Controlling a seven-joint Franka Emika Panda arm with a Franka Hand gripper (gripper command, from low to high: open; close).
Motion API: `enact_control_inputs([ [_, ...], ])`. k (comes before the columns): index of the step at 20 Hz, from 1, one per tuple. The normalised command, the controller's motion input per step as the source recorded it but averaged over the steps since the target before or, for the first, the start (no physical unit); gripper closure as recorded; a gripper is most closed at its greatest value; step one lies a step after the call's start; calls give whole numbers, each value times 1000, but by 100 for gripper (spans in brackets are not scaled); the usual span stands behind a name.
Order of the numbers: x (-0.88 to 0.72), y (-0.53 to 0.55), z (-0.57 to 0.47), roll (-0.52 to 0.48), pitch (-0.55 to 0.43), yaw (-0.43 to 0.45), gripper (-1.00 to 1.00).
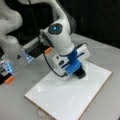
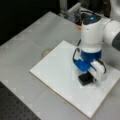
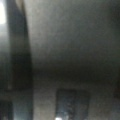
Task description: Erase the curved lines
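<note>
Grey table (image 1: 107, 55) with a matte surface fills most of both front views. Behind it the backdrop (image 1: 100, 17) is dark, near black. In a front view, a black perforated board (image 2: 17, 107) lies at the bottom left corner, beside the table edge. Lighting is even and diffuse; shadows are soft.

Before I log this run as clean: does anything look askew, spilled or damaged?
Nothing stands out. The white board lies flat on the grey table, and the end effector presses the black eraser block onto it. No curve lines are visible in both front views.
</note>
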Motion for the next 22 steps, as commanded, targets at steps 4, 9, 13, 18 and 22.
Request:
enact_control_inputs([
  [4, 355, 533, -855, 96, -107, -269, 100],
  [9, 372, 534, -871, 105, -89, -282, 100],
  [13, 375, 499, -878, 100, -98, -276, 100],
  [18, 420, 527, -884, 95, -98, -283, 100],
  [22, 433, 520, -872, 79, -90, -302, 100],
])
